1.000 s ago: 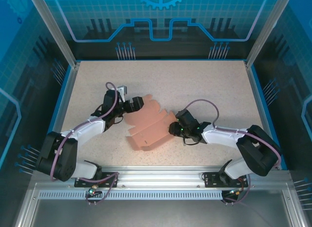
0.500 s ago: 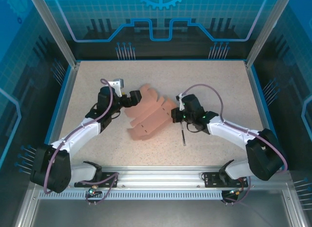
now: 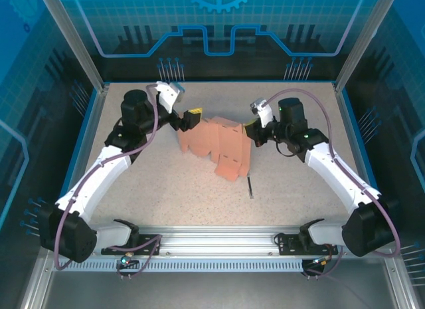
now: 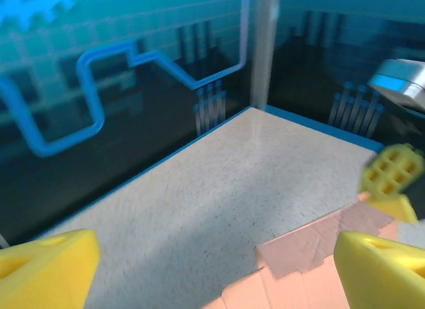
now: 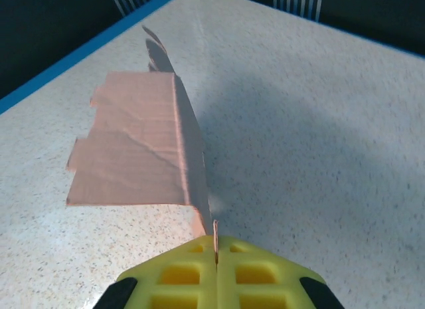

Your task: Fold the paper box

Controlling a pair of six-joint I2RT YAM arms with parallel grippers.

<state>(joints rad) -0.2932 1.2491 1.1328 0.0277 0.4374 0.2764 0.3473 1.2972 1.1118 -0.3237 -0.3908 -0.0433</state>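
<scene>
paper box [image 3: 219,146]: raised from flat, carried farther back | right gripper [image 3: 251,131]: pinched onto its edge | left gripper [image 3: 192,117]: moved back alongside

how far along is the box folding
Early. Done: the paper box is partly bent up along its creases, not flat. In hand: the right gripper is shut on its edge; the left gripper is open at its other end. Left: closing the walls, flaps and tabs.

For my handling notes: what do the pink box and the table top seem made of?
The paper box: thin matte salmon-pink cardboard, judging by its creases and knife-thin edge. The table top: speckled beige, smooth, faint sheen; probably laminate or stone-like composite, cannot tell which.
</scene>
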